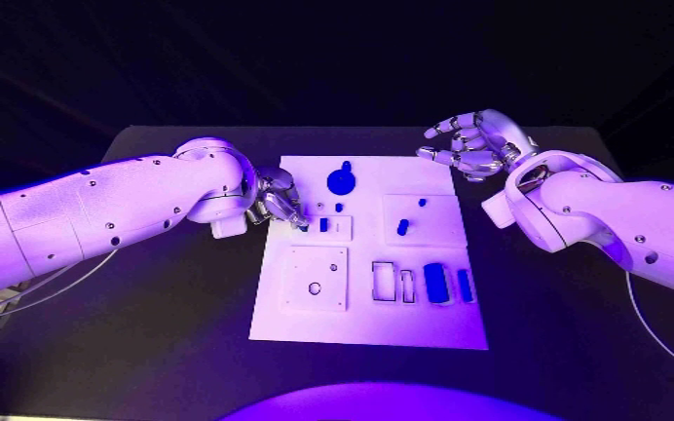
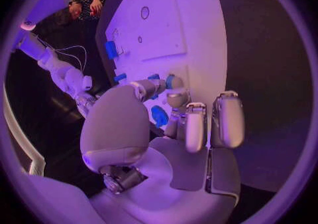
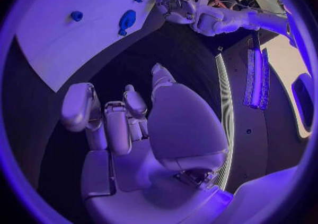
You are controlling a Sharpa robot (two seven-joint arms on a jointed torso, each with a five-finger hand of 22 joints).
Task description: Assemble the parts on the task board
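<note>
Hazard entry: my left hand (image 1: 277,197), fingertips pinching a small blue part (image 2: 170,81) at the task board's (image 1: 368,328) left edge, mid-frame, may tilt or drop it off its seat, while my right hand (image 1: 475,144), open and empty, hovers upper right.

The counter (image 1: 168,343) is black and matte, and its top carries a faint sheen from the coloured light. Its far edge runs straight behind both sets of fingers, and its 2 far corners look cut off at a slant. Bare counter lies directly under the right fingers (image 1: 457,143) and spreads out beyond them; the right wrist view shows the same dark surface (image 3: 179,43) ahead of those fingers. Just outside the left fingers (image 1: 285,205) there is more bare counter (image 2: 265,75). A thin pale cable (image 1: 56,285) curves above the counter, well to the left of the left fingers.
</note>
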